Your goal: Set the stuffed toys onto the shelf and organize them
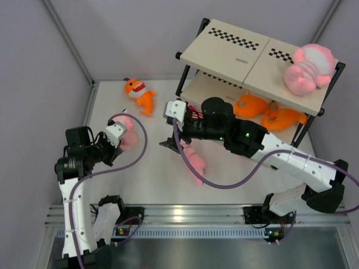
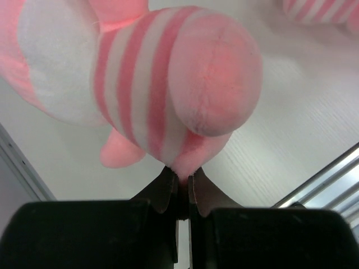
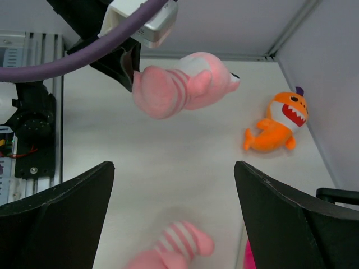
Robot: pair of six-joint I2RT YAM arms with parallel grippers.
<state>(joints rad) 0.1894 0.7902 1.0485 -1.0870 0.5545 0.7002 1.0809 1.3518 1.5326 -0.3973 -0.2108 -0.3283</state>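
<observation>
One pink plush in left gripper, right gripper spread

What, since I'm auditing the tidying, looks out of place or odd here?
The pink plush on the shelf top lies crooked at its right end. The left gripper pinches a striped plush by just a small tip.

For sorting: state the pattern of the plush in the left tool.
The plush has pink and white stripes, clearest in the left wrist view.

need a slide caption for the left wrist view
Left tool shut on a pinch of the soft pink-and-white striped plush animal, held above the white table.
</observation>
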